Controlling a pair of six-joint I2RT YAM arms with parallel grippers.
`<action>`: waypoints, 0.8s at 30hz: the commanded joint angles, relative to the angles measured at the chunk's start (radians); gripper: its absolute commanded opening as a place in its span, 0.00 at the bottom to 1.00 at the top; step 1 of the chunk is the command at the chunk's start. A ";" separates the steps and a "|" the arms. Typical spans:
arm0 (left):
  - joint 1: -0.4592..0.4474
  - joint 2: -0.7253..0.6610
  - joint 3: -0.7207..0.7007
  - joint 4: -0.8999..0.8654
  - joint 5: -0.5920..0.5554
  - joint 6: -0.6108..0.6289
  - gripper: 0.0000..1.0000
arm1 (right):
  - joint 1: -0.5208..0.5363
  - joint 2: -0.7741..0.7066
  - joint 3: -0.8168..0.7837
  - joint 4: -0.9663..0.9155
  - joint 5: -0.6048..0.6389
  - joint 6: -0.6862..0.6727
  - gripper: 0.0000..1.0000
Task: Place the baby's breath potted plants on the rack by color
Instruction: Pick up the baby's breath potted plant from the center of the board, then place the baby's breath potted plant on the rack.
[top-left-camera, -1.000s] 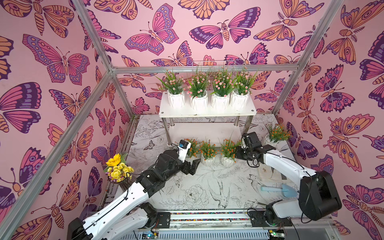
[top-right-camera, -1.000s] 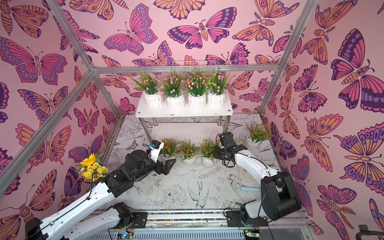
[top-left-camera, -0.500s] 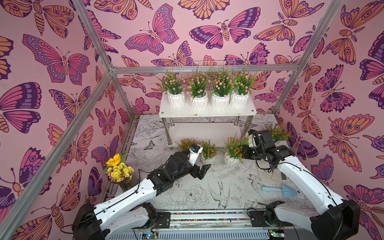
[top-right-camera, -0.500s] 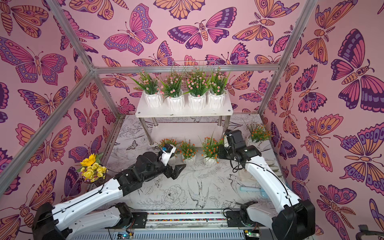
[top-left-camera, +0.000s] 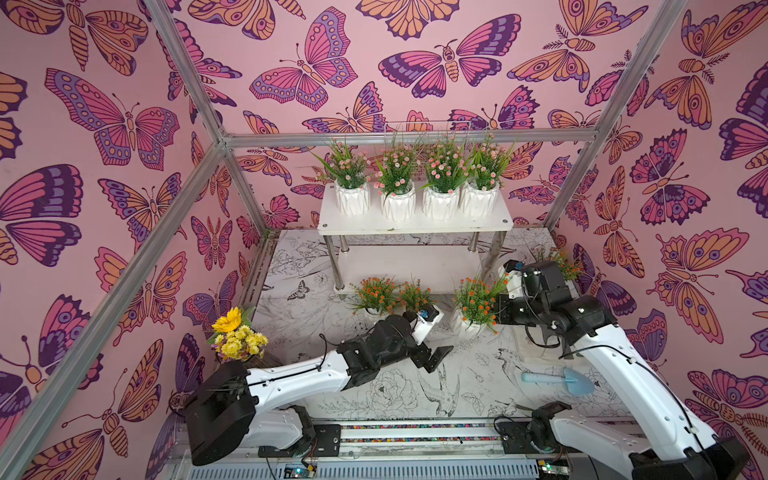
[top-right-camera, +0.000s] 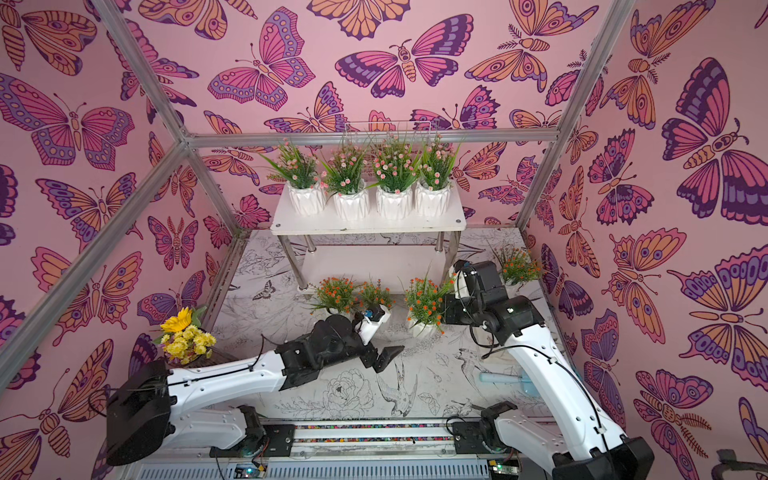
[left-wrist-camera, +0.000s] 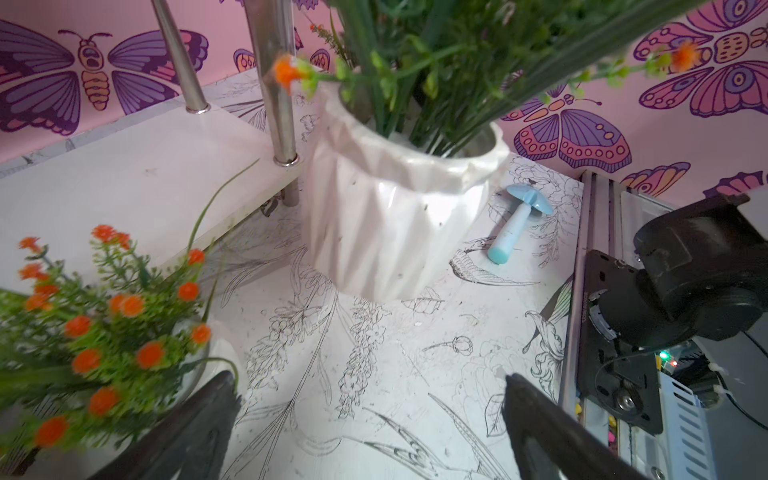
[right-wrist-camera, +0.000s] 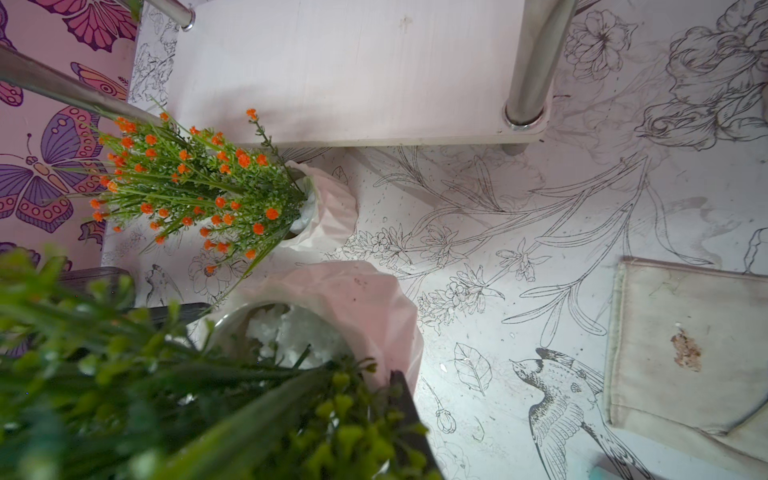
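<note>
Your right gripper (right-wrist-camera: 301, 340) pinches the orange-flowered pot (top-left-camera: 467, 326) by its rim, sprigs up and axis leaning slightly, near the rack (top-left-camera: 415, 224)'s front right leg. The lower shelf (right-wrist-camera: 353, 70) behind it lies bare. Your right arm reaches forward with its elbow bent. The left gripper (top-left-camera: 436, 357) hangs low, fingers spread, beside two other orange plants (top-left-camera: 376, 293).

Far orange plant (top-left-camera: 562, 265) half hidden behind right arm (top-left-camera: 582, 316); shovel (top-right-camera: 496, 378) partly covered.

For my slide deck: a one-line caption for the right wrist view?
Right pincer shut on an orange-flowered pot near the rack's lower shelf.
</note>
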 joint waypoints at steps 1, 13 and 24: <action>-0.033 0.047 0.016 0.160 -0.049 0.044 1.00 | 0.005 -0.028 0.025 0.019 -0.062 0.012 0.00; -0.087 0.200 0.073 0.354 -0.162 0.103 1.00 | 0.004 -0.053 -0.014 0.046 -0.134 0.042 0.00; -0.100 0.291 0.105 0.448 -0.217 0.139 1.00 | 0.004 -0.059 -0.045 0.088 -0.212 0.070 0.00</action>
